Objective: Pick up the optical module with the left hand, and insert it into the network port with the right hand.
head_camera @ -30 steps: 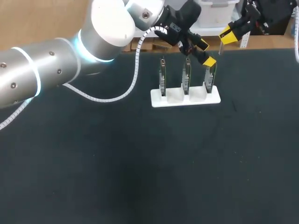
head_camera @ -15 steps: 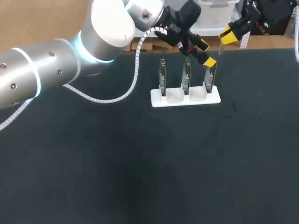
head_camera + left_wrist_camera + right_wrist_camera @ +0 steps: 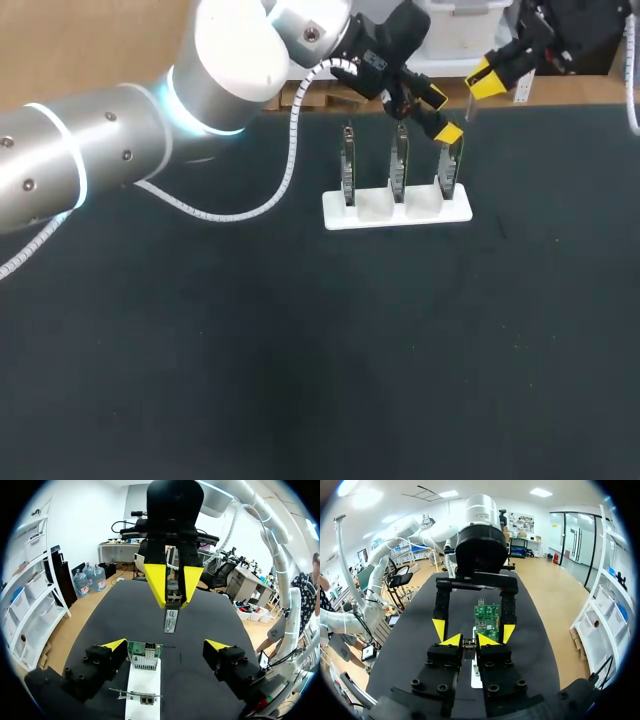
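My right gripper (image 3: 487, 78) hangs over the table's far edge, shut on a small optical module (image 3: 469, 108) that points down from its yellow tips. In the left wrist view the module (image 3: 171, 621) hangs from that gripper (image 3: 173, 602), ahead of and above my open left gripper (image 3: 166, 647). Three green network cards stand upright in a white stand (image 3: 397, 208). My left gripper (image 3: 440, 113) straddles the top of the rightmost card (image 3: 447, 165) without touching it. The right wrist view shows the module (image 3: 469, 644) pinched between its own tips, with the card (image 3: 486, 616) just ahead.
The large left arm (image 3: 120, 140) and its white coiled cable (image 3: 280, 190) cross the far left of the table. Dark tabletop (image 3: 320, 360) stretches in front of the stand.
The right gripper with the module has edged slightly left toward the stand. The left arm has not moved.
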Motion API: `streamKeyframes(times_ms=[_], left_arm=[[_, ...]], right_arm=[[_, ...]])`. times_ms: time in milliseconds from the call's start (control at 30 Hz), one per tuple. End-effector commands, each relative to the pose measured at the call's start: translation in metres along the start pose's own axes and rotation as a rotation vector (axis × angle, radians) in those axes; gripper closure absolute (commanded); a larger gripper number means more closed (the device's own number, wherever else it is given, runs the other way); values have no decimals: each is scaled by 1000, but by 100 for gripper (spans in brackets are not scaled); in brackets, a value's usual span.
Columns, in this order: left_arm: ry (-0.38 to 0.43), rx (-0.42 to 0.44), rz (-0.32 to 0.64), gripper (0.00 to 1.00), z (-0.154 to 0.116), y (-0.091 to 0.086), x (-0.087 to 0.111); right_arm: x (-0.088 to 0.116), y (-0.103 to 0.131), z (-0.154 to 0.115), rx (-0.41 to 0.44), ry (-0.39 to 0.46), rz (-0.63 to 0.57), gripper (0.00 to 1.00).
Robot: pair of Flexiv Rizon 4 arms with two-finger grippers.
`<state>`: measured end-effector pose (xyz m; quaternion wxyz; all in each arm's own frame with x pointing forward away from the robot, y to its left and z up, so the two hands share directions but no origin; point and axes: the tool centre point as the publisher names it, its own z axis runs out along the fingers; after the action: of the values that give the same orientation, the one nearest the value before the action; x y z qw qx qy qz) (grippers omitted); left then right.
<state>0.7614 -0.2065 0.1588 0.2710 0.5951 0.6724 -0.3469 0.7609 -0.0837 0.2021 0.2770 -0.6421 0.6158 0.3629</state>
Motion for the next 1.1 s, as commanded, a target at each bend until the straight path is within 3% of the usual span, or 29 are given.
streamKeyframes(times_ms=[33,1100], left_arm=[[0,-1,1,0,0,0,0],[0,-1,1,0,0,0,0]], right_arm=[[-1,-1,0,-1,-7,0,100],[10,1,-5,-21,-7,8,100]])
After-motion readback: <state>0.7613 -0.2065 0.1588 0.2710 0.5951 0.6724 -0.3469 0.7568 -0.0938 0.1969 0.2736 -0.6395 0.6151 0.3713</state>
